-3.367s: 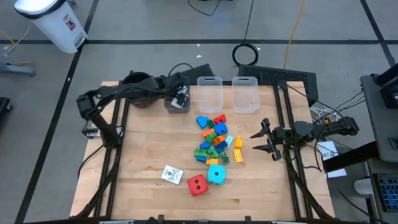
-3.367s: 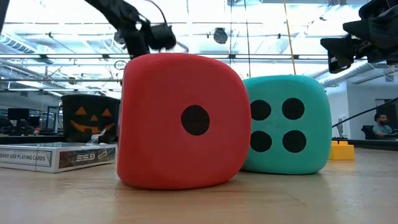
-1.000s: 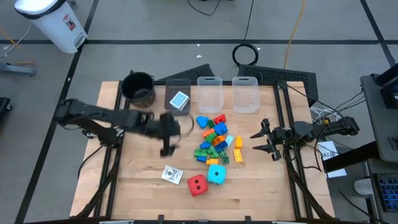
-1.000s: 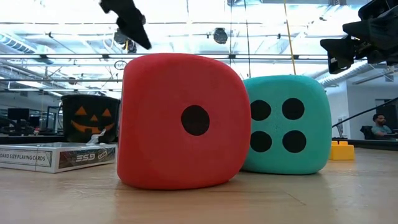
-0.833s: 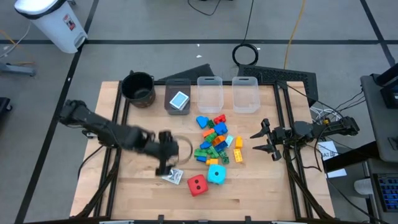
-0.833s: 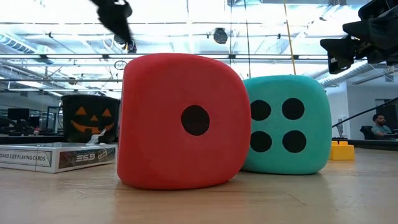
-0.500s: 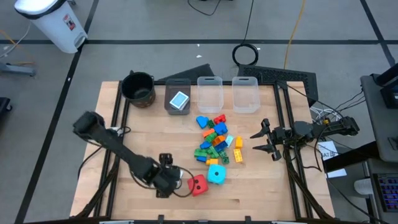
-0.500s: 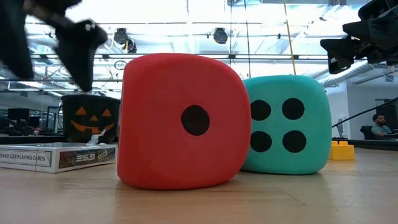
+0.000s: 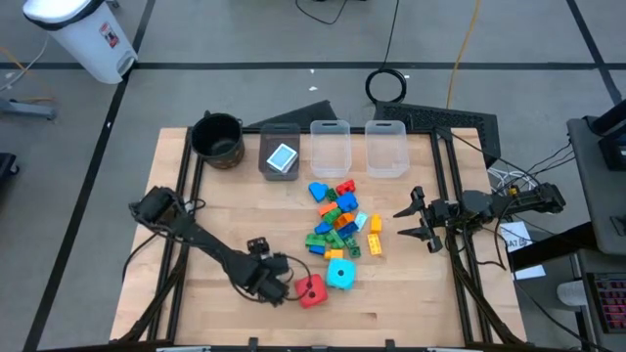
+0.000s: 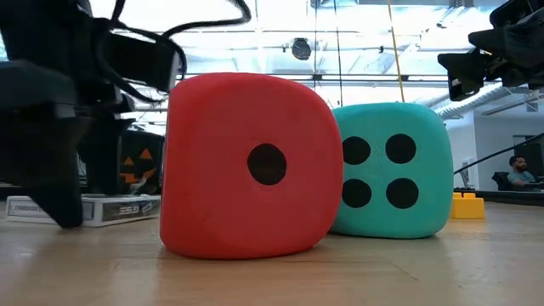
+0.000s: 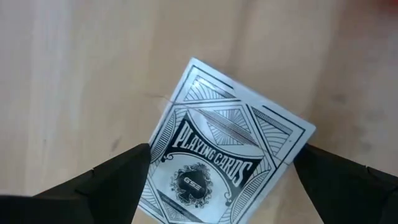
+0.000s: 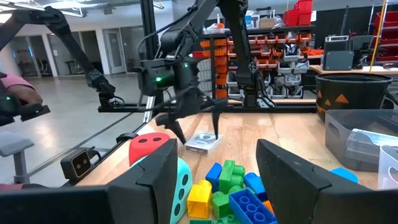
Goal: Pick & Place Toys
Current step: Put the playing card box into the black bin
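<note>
A white playing-card box (image 11: 239,106) lies flat on the wooden table, near its front left. My left gripper (image 11: 222,151) hangs over the box, pointing down and open, with one dark finger on either side of it and no touch that shows. In the high view the gripper (image 9: 271,284) covers the box. Just right of it stand a red dotted cube (image 9: 310,290) and a cyan dotted cube (image 9: 340,273). A pile of small coloured bricks (image 9: 335,220) lies at the table's middle. My right gripper (image 9: 413,220) waits open at the right edge, level.
Along the far edge stand a black pot (image 9: 217,137), a grey bin (image 9: 281,156) with a blue card pack in it, and two clear bins (image 9: 331,145) (image 9: 387,147). Bare wood lies left of the card box and along the near edge.
My left gripper has swung from over the grey bin toward the table's near edge and come down over the card box, tipping from slanted to pointing nearly straight down. Its fingers stay open. The card box has shifted slightly, and both cubes have kept still.
</note>
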Controlling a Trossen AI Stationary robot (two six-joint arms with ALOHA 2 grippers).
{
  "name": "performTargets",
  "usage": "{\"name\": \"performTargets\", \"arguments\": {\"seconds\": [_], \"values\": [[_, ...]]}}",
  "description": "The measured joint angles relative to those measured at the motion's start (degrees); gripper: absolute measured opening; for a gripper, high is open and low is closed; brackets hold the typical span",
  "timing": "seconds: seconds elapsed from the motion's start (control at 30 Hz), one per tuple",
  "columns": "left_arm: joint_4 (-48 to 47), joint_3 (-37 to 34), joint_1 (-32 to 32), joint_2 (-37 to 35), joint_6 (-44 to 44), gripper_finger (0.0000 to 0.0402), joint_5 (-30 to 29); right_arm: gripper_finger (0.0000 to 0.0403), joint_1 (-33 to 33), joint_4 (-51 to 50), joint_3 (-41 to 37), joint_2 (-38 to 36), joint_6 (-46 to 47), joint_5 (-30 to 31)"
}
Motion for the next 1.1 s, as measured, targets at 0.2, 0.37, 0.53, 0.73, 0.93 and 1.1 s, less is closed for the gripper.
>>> {"name": "performTargets", "arguments": {"seconds": [0.2, 0.37, 0.53, 0.73, 0.93, 1.1], "values": [[-1.3, -0.2, 2.3, -0.9, 1.5, 0.0395, -0.7, 0.0187, 0.0, 0.0, 0.0, 0.0, 0.0, 0.0], [-2.3, -0.3, 4.7, -3.9, 7.7, 0.0395, -0.8, 0.0187, 0.0, 0.0, 0.0, 0.0, 0.0, 0.0], [-4.7, -0.3, 7.2, -8.7, 14.4, 0.0395, 1.5, 0.0187, 0.0, 0.0, 0.0, 0.0, 0.0, 0.0], [-4.7, -0.2, 9.8, -11.1, 22.9, 0.0395, 8.6, 0.0187, 0.0, 0.0, 0.0, 0.0, 0.0, 0.0], [-3.9, -1.1, 10.9, -10.2, 28.0, 0.0395, 10.9, 0.0187, 0.0, 0.0, 0.0, 0.0, 0.0, 0.0], [-3.0, -5.1, 12.3, -10.2, 26.0, 0.0395, 11.3, 0.0188, 0.0, 0.0, 0.0, 0.0, 0.0, 0.0]]}}
